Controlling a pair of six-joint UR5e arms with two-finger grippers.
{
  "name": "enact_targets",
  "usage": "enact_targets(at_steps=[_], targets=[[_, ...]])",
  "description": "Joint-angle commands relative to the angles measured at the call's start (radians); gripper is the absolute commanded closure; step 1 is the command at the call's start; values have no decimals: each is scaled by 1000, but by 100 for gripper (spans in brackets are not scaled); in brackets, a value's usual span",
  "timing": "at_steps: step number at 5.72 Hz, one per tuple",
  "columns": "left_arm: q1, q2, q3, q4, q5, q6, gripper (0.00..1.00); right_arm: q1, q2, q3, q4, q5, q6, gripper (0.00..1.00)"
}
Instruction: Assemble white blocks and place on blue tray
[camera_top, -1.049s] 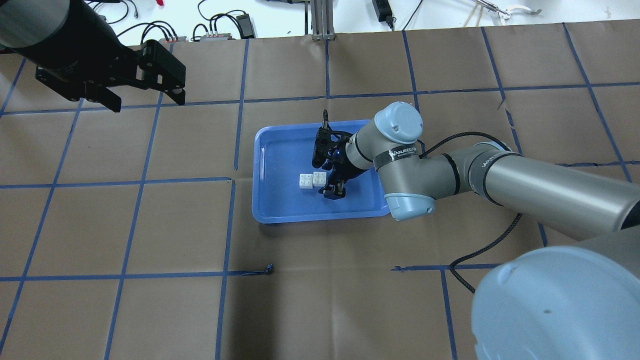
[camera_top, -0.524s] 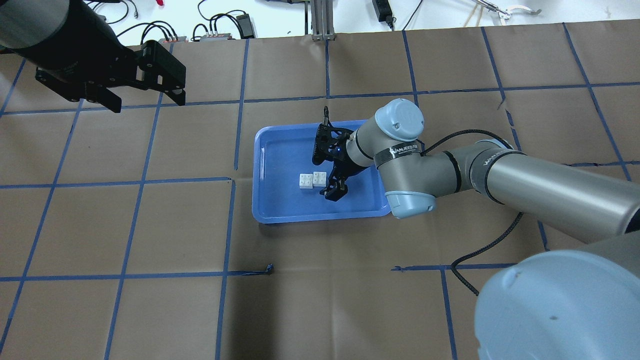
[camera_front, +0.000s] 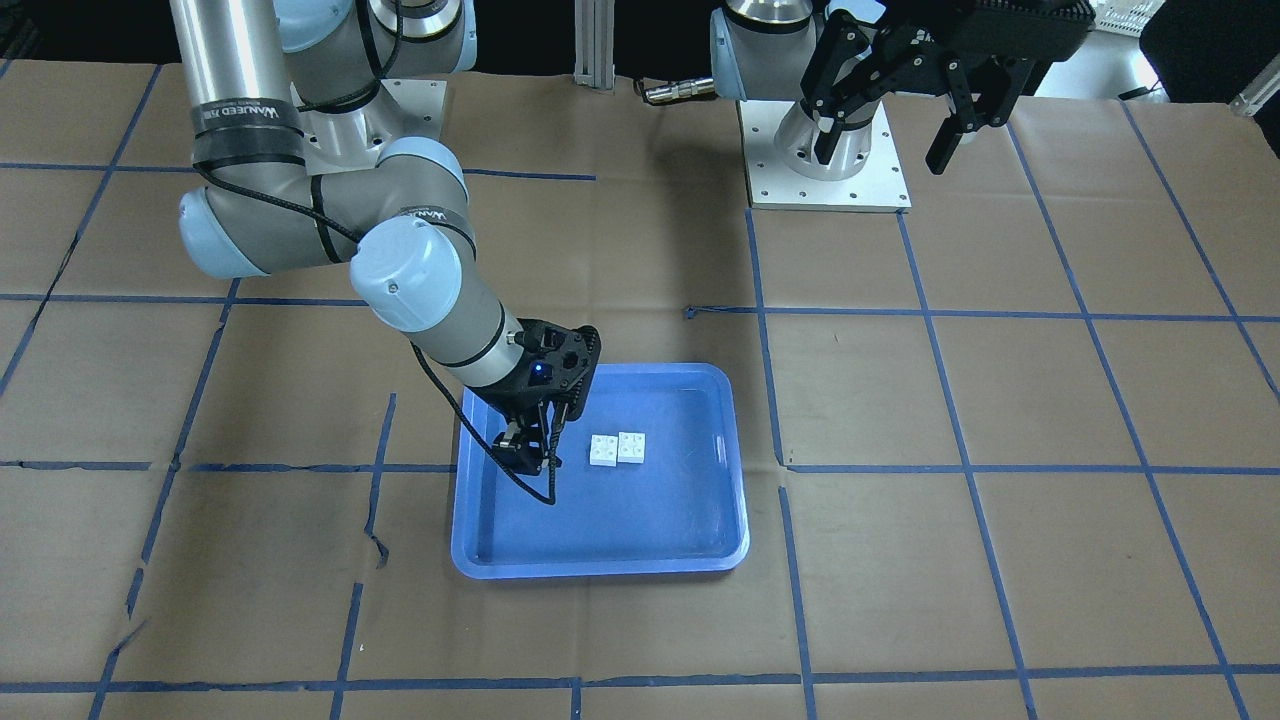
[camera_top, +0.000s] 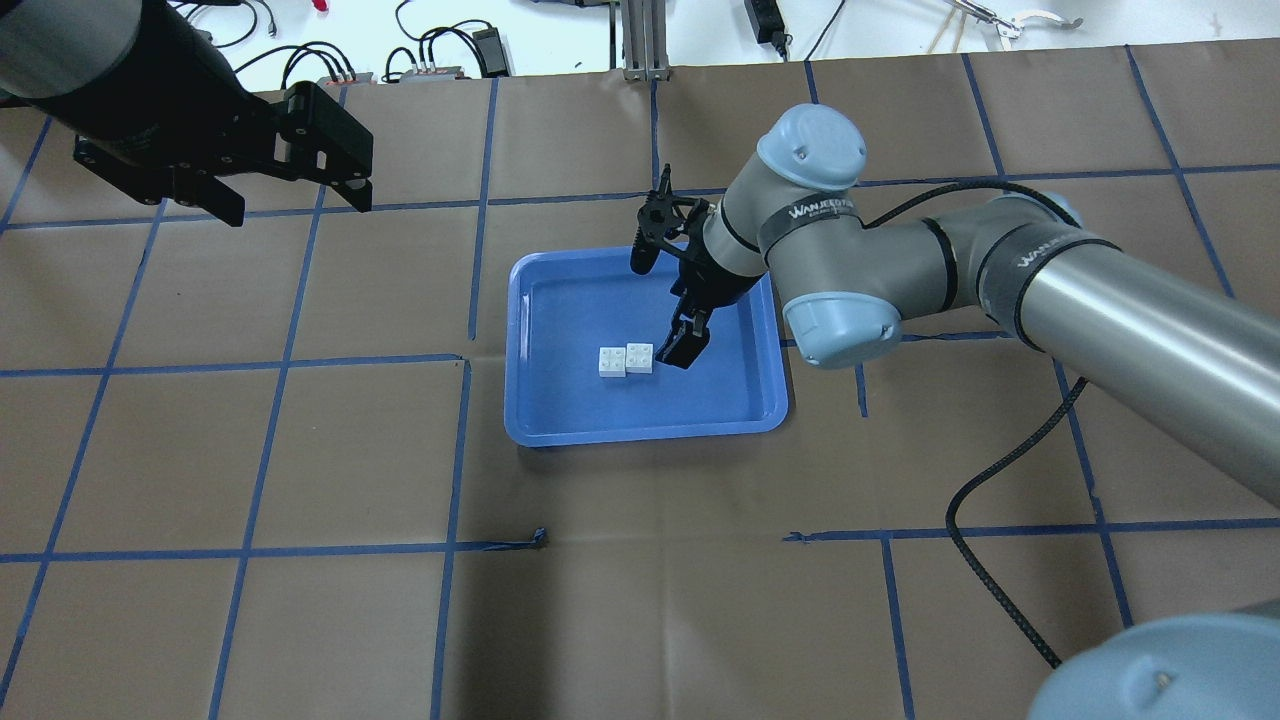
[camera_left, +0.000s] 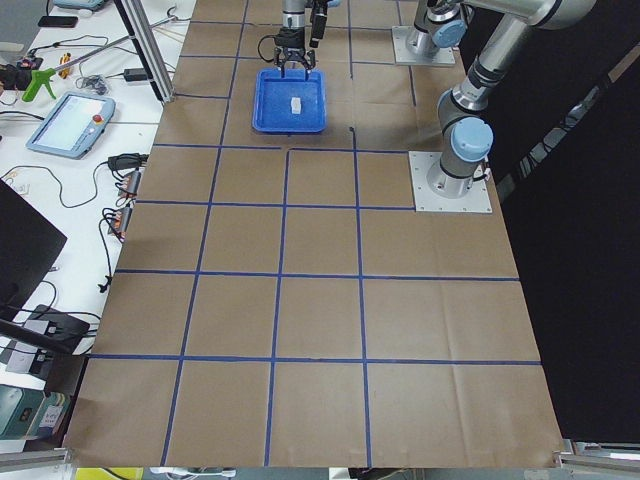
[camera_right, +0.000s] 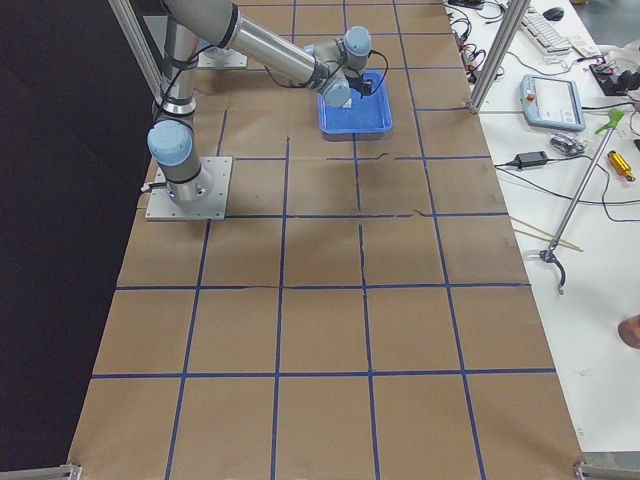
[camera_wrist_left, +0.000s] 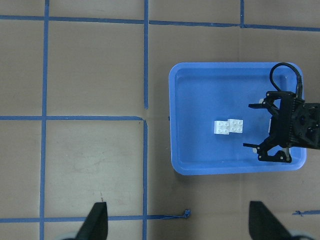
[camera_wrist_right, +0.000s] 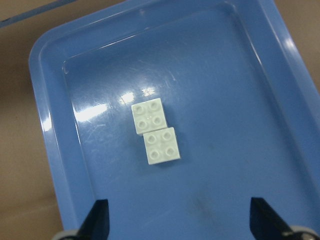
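Observation:
The two white blocks lie studs up on the floor of the blue tray, touching side by side and slightly staggered. They also show in the right wrist view, the front view and the left wrist view. My right gripper hangs open and empty above the tray, just right of the blocks, touching nothing; its fingertips frame the bottom of the wrist view. My left gripper is open and empty, high over the table's far left.
The table is covered in brown paper with a blue tape grid. The right arm's black cable loops over the table to the right of the tray. Cables and tools lie beyond the far edge.
My right arm has swung its wrist toward the far side and lifted the gripper away from the blocks. The blocks, the tray and the left arm have not moved.

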Motion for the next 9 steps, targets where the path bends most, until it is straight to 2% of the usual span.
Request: enact_targets(at_steps=[1, 2, 4, 5, 7, 9], targets=[[-3, -1, -1, 2, 1, -1, 1, -12, -82, -96, 182, -168, 248, 0], [-3, 1, 1, 0, 1, -1, 1, -37, -129, -124, 249, -225, 407, 0], [-3, -1, 2, 2, 4, -1, 1, -143, -253, -208, 566, -250, 739, 0], [-2, -1, 1, 2, 4, 2, 1, -180, -286, -254, 671, -334, 891, 0], [0, -4, 1, 5, 2, 2, 1, -199, -321, -306, 773, -354, 1084, 0], [0, -7, 1, 10, 1, 4, 1, -193, -325, -307, 774, -347, 1113, 0]])
